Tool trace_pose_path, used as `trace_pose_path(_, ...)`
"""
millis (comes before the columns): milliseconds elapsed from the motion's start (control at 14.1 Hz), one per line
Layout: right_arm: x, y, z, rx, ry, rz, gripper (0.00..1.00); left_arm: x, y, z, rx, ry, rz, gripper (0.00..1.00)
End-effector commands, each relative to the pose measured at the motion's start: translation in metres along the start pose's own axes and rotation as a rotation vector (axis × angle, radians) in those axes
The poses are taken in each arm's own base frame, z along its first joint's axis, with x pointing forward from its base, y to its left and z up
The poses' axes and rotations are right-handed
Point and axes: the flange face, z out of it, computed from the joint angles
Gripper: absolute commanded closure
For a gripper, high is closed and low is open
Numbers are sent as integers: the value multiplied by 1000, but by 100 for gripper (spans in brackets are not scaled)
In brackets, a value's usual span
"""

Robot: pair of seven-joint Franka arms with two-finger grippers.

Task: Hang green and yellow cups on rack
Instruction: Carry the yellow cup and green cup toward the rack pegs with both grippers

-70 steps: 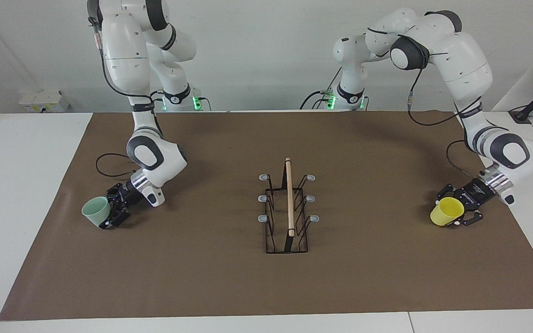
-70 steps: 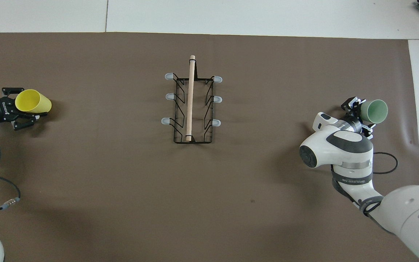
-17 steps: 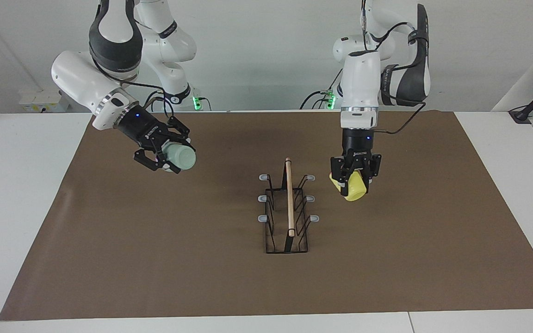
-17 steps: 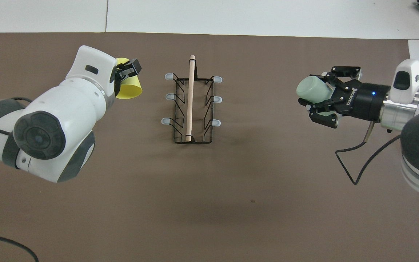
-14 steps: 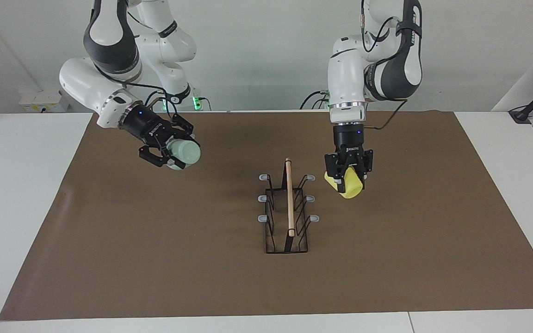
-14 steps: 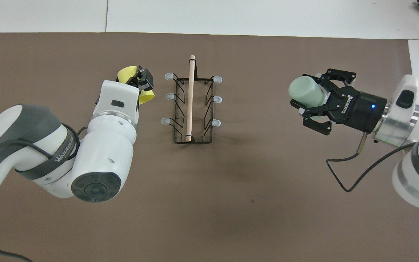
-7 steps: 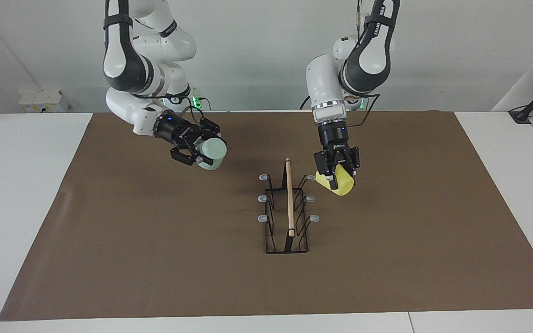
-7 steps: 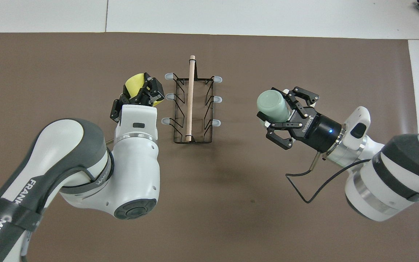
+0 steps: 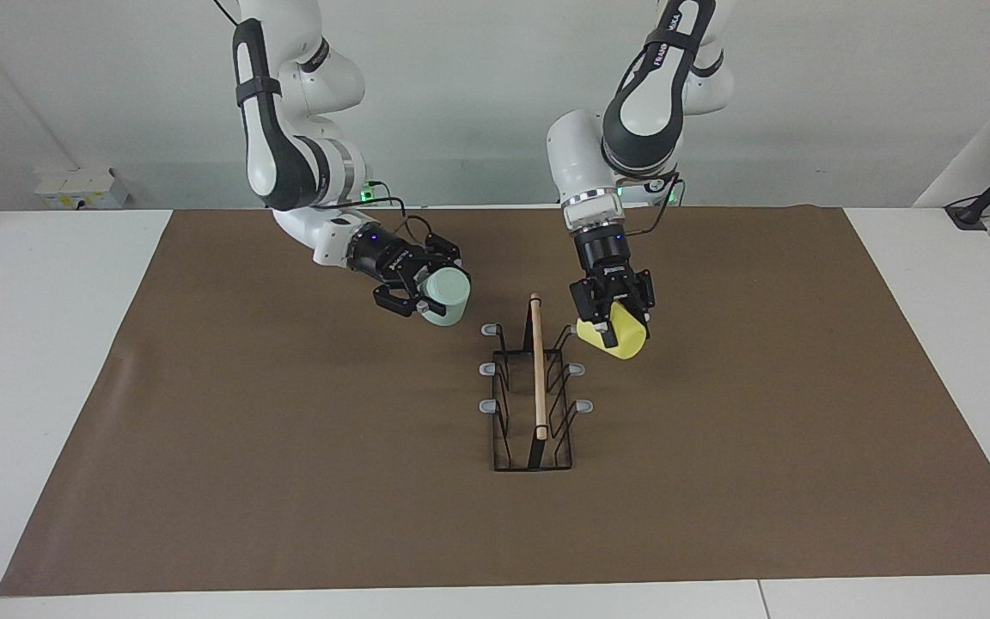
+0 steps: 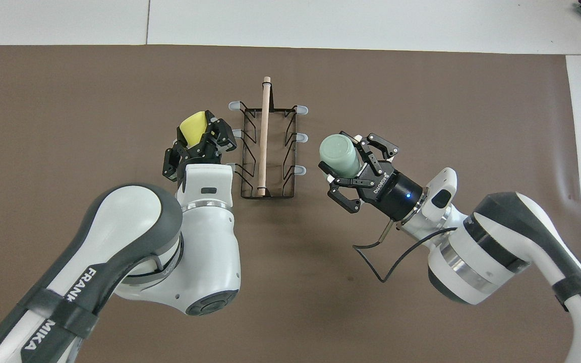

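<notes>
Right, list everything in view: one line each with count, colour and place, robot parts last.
green cup: one, pale mint, held in the air by the right gripper, beside the rack at the right arm's end.
yellow cup: one, bright yellow, held in the air by the left gripper, close beside the rack's prongs nearest the robots, at the left arm's end.
rack: one, black wire with a light wooden rod on top and six grey-tipped prongs, mid-table; no cup on it yet.
brown mat: one, covering most of the white table.
right gripper: one, black, shut on the green cup.
left gripper: one, black, shut on the yellow cup.
</notes>
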Motion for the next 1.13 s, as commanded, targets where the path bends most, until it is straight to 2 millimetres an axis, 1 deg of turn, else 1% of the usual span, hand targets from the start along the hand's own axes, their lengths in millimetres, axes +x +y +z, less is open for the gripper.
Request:
trace_pose_path(0,-15,-10,11,-31,38,0,74,-7,-6,-4,2,46,8,100)
trace_pose_path(71,-27,-20,20,-30,68,21,74,-16,-9,-2,14,64,-2,100)
trace_pose_path(142,-42,-23,28,-38,109,40,74,-23,-6,-3,3,76,14,100)
trace_pose_path(212,-61,-31,38,-30,141,38,74,-29,-9,2,13,72,20,100)
trace_pose_path(283,-68,-30,39,-33,138,28,74,-32,-8,1,17,77,22,100)
trace_pose_path(354,-69,-30,39,-34,135,27,74,-36,-5,-3,10,81,24,100)
trace_pose_path(496,-69,-30,39,-34,132,27,74,-52,-8,-9,12,75,43,100)
trace_pose_path(566,-70,-30,39,-37,123,28,74,-55,-10,-10,12,73,49,100)
trace_pose_path(637,-68,-29,40,-38,124,25,74,-63,-9,-15,3,63,57,100)
trace_pose_path(850,-67,-28,42,-39,123,24,74,-77,-6,-27,-6,65,79,100)
trace_pose_path(920,-69,-29,42,-43,121,27,74,-84,-8,-31,-9,59,91,100)
trace_pose_path(991,-74,-32,45,-55,122,41,74,-93,-11,-37,-14,48,108,100)
trace_pose_path(1062,-83,-41,55,-57,129,47,74,-97,-13,-39,-14,44,115,100)
